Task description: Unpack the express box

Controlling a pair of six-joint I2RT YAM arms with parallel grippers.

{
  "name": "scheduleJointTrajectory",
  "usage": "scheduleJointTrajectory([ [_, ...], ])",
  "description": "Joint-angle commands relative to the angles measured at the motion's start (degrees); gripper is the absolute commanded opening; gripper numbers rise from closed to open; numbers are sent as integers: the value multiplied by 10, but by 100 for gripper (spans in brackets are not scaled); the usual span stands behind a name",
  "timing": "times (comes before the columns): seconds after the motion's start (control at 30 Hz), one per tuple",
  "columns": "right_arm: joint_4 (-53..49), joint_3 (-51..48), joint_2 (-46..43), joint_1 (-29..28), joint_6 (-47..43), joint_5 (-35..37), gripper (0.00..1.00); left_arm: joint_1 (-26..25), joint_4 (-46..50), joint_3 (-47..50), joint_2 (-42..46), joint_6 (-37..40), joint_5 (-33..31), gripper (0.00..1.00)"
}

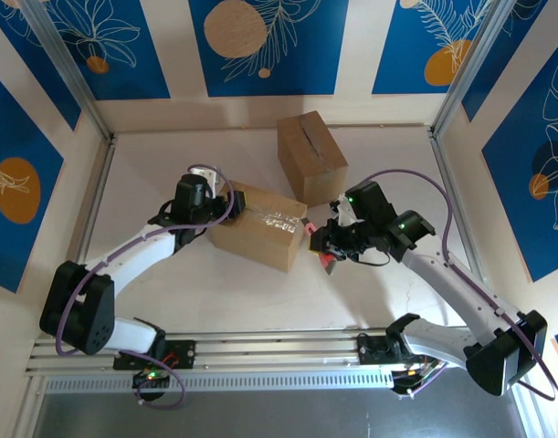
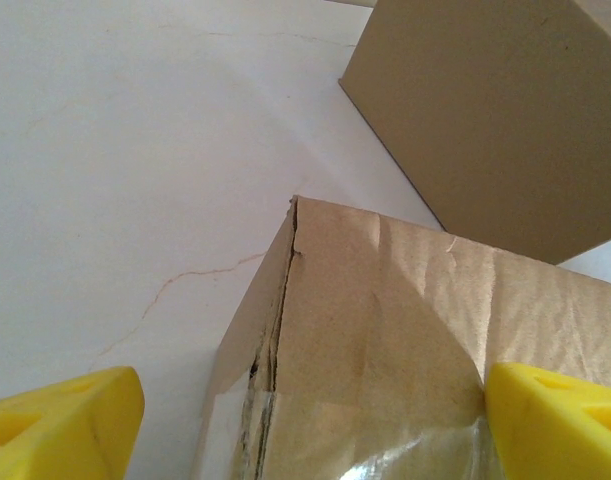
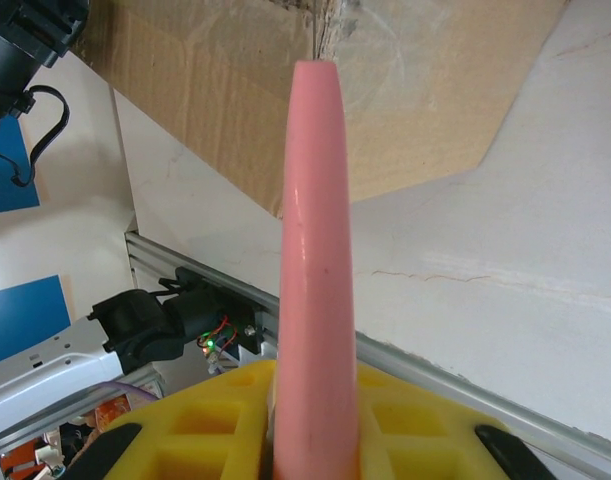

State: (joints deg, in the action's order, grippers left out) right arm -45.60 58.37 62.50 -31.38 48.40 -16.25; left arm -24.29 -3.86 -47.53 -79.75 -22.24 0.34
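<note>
The express box (image 1: 258,224) is a brown carton sealed with clear tape, lying in the middle of the table. My left gripper (image 1: 219,203) hovers open over its left end. In the left wrist view the taped carton corner (image 2: 385,330) lies between the wide-apart yellow fingers (image 2: 65,420), and the left finger is clear of the box's side. My right gripper (image 1: 329,242) is shut on a pink tool (image 3: 315,250). The tool's tip points at the taped seam on the box's right end (image 3: 405,90) and sits right at it.
A second brown carton (image 1: 310,155) stands behind the express box, near the back wall; it also shows at the top right of the left wrist view (image 2: 495,110). An aluminium rail (image 1: 279,347) runs along the near edge. Frame posts stand at the back corners.
</note>
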Motion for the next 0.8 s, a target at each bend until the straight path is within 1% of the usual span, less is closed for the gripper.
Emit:
scheduleJointTrajectory([
  [0.0, 1, 3, 2, -5, 12, 4, 0, -5, 97, 18, -32, 2, -25, 88],
  [0.43, -1, 17, 24, -20, 14, 26, 0, -5, 96, 19, -36, 2, -27, 88],
  [0.77, -25, 35, 7, -21, 14, 65, 0, -5, 95, 19, -38, 3, -26, 88],
])
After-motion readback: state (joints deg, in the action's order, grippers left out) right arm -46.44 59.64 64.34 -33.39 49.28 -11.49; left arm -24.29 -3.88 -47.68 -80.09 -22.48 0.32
